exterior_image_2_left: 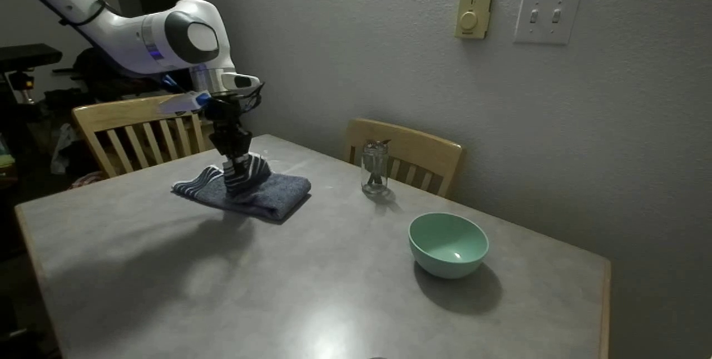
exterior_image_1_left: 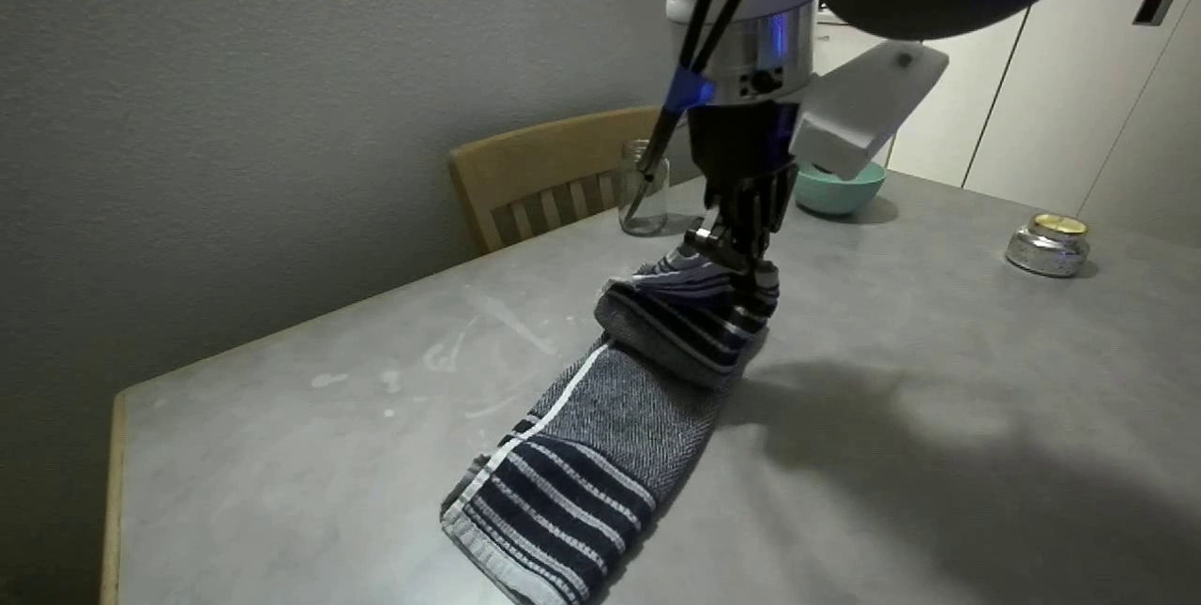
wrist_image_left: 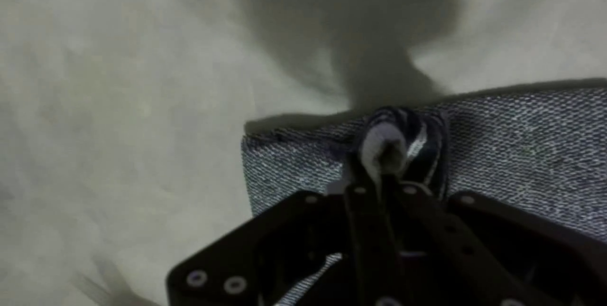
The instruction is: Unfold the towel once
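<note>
1. Claw: jaws nearly together, pinching a striped part of the towel.
2. Towel: folded on counter, gripped part raised and bunched; one dark, white-striped end lies flat.

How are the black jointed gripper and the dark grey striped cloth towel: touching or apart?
Touching: the wrist view shows the gripper pinching a fold of the towel.

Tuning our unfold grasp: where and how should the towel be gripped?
Probably pinch the towel at its raised striped end, from above: the rest lies low on the table, while that end stands in a narrow fold. The tool grips it there, pointing down.
</note>
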### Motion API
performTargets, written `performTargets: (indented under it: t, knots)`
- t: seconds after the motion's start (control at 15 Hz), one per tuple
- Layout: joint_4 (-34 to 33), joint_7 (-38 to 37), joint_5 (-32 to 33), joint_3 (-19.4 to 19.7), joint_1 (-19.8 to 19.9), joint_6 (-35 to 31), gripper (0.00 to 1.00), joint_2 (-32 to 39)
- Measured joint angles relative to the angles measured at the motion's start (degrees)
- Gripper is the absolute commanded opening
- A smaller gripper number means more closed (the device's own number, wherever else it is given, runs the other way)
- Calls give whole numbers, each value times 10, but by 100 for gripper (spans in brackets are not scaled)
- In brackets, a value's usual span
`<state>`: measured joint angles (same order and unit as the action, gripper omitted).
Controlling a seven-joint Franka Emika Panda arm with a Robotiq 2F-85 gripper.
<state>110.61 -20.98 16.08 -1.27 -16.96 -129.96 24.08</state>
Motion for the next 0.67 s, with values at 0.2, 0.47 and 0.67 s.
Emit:
performTargets:
  t: [0.2,0.47,0.67]
  knots:
    - [26,-92,22,16,-2,45,1,-26]
    - [44,-206,42,24,-1,130,1,-56]
    - [45,-259,46,22,-1,193,1,-67]
